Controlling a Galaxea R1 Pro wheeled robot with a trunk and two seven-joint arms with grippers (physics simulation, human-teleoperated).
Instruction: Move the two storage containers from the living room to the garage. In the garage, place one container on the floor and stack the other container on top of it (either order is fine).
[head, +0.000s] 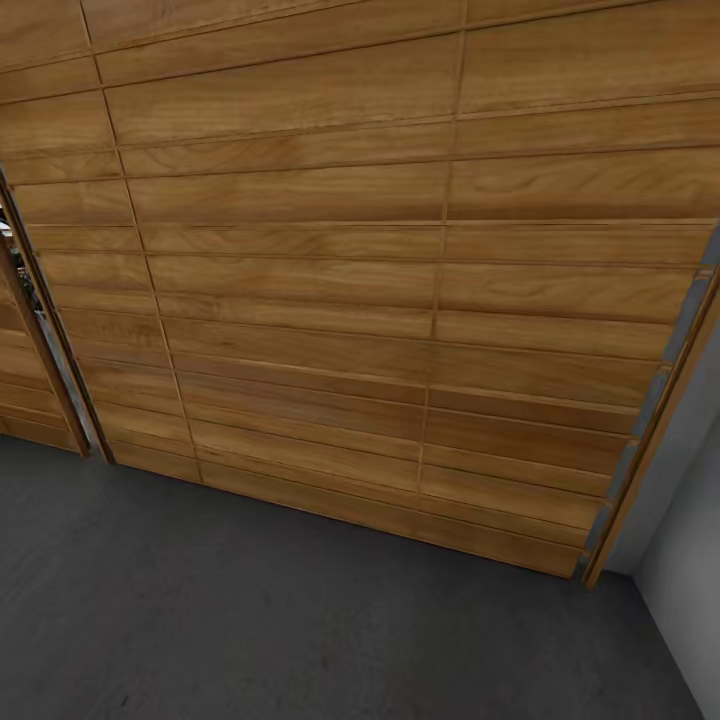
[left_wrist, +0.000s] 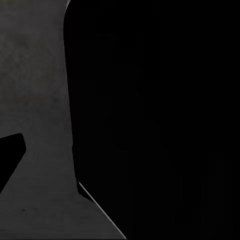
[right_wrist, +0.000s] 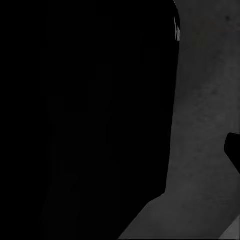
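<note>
Before you the slatted door (head: 380, 300) rises from the floor (head: 300, 620); a wall (head: 690, 560) adjoins it at right.

The wide door (head: 380, 280) across most of the head view was warm honey-brown wood, laid in horizontal slats with darker grain streaks and thin dark seams. At its right edge ran a grey metal strip (head: 655, 390) beside a pale grey wall (head: 690, 560). Along the bottom of the frame the floor (head: 300, 620) was dark grey, matte and faintly speckled. In both wrist views the floor was mottled grey next to a plain black mass (left_wrist: 160, 115).
</note>
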